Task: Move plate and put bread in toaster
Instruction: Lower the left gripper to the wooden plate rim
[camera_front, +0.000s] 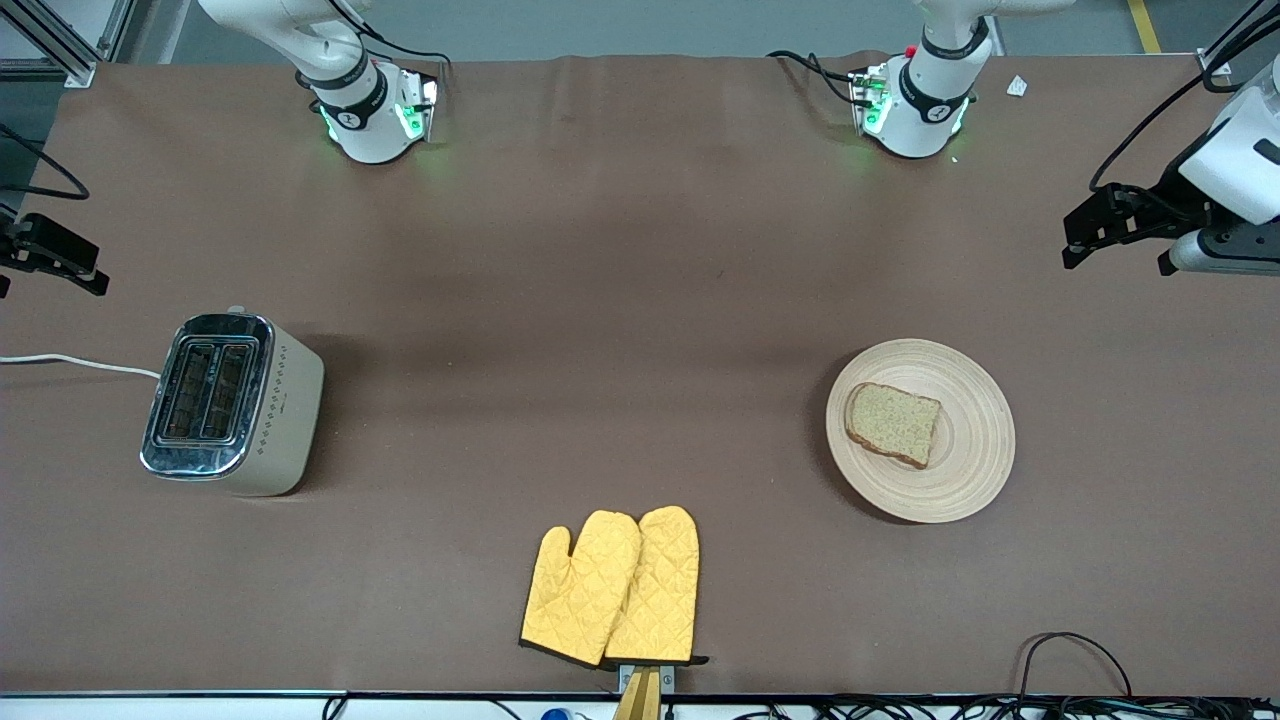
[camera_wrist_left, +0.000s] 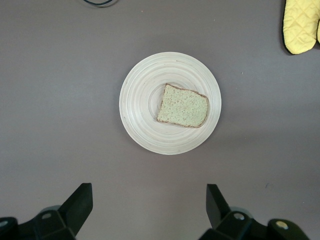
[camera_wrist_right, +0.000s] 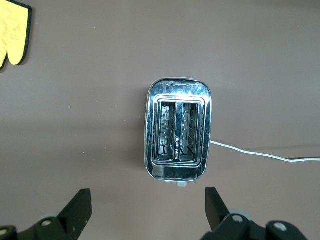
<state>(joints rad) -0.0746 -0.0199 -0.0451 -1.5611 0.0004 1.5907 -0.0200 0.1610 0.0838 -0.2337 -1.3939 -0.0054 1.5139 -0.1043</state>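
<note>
The pale wooden plate (camera_front: 975, 450) lies toward the left arm's end of the table. The slice of brown bread (camera_front: 893, 423) lies flat on it. The cream toaster (camera_front: 225, 400) with its chrome top stands toward the right arm's end, both slots empty. My left gripper (camera_front: 1112, 250) hangs open and empty, high up at the left arm's end of the table. Its wrist view shows the plate (camera_wrist_left: 140, 107) and the bread (camera_wrist_left: 182, 106) below the gripper (camera_wrist_left: 149, 202). My right gripper (camera_front: 50, 265) hangs open and empty at the right arm's end. Its wrist view shows the toaster (camera_wrist_right: 179, 131) below the gripper (camera_wrist_right: 148, 205).
A pair of yellow oven mitts (camera_front: 612, 588) lies at the table's edge nearest the front camera, between toaster and plate. They also show in the left wrist view (camera_wrist_left: 300, 25) and the right wrist view (camera_wrist_right: 12, 32). The toaster's white cord (camera_front: 70, 362) runs off the right arm's end.
</note>
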